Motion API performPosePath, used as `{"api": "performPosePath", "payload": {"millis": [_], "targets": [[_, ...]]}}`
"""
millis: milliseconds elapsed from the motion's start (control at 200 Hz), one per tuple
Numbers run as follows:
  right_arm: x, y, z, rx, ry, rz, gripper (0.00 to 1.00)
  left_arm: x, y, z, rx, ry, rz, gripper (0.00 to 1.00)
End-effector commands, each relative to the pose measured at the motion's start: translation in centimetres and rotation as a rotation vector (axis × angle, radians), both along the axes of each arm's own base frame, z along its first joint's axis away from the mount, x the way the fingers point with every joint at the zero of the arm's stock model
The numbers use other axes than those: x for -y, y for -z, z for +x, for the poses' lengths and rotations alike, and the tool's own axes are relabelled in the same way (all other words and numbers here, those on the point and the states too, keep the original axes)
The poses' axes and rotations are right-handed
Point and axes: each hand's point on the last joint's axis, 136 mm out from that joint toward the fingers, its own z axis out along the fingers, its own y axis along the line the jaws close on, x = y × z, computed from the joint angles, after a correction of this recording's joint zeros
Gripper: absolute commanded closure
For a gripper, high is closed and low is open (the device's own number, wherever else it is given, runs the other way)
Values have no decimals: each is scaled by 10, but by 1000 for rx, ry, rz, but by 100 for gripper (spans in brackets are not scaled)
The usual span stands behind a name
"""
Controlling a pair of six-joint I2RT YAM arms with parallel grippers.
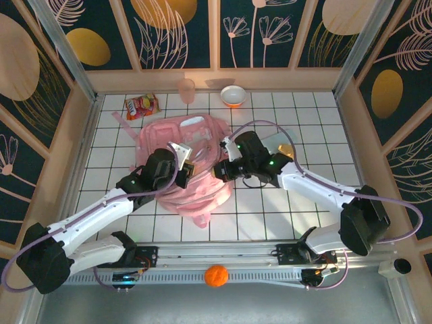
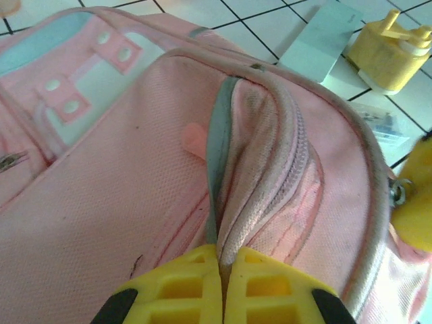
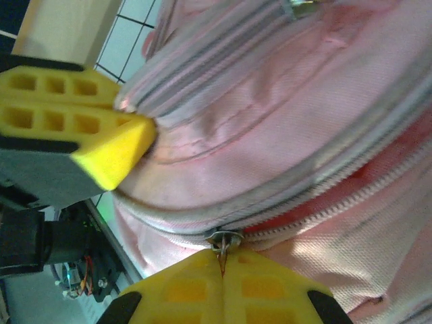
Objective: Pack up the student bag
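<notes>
Mid-desk (image 1: 270, 202), flat, front pockets up: pink bag (image 1: 209, 131), biggest thing there. Around it: snack pack (image 1: 142, 106) at 11 o'clock, cup (image 1: 187, 90) at 12, bowl (image 1: 233, 96) at 1, pale card (image 2: 322, 40) and yellow tub (image 2: 395, 50) at 3, orange ball (image 1: 217, 275) down at 6 by the arm bases.

Left claw (image 2: 221, 270): pinched together on a fold of bag fabric, right by the grey trim (image 2: 217, 142), on the bag's 9 o'clock half. Right claw (image 3: 221, 266): clamped on the small metal zip pull (image 3: 226, 238), on the 3 o'clock half. Looks like hold-and-unzip, w/ a reddish gap in the zip (image 3: 378, 169) at 2 o'clock of the pull, so prob. only partly open. Nothing packed yet, by the look of it.

What could go wrong:
- Losing the pull. Tiny ring, held just at the tips. A hard or off-line tug could pop it out.
- Losing the fold. Soft cloth and a thin pinch, so it may slide free. Then no counter-hold, and the whole bag drags along instead of unzipping.
- Jamming the zip. Loose, puckered fabric sits next to the teeth and could get eaten by the slider if pulled while slack.
- Bumping claws. Very close together in the right wrist view, the left one at 10 o'clock of the right. Little room if the pull path runs that way.
- Shoving the card & tub at 3 o'clock if the bag gets dragged that way.
</notes>
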Motion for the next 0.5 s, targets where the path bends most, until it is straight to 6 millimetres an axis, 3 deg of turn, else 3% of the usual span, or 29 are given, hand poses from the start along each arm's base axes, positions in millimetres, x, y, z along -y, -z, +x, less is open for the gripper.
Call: {"api": "performPosePath", "payload": {"millis": [0, 110, 200, 495], "targets": [[9, -1, 34, 69, 62, -16, 100, 15, -30, -12, -44, 50, -128, 100], [9, -5, 50, 109, 46, -14, 100, 13, -28, -19, -81, 52, -134, 100], [4, -6, 51, 118, 16, -19, 100, 15, -32, -15, -71, 32, -163, 100], [-13, 5, 13, 86, -37, -34, 100, 15, -80, 45, 49, -239, -355, 100]]}}
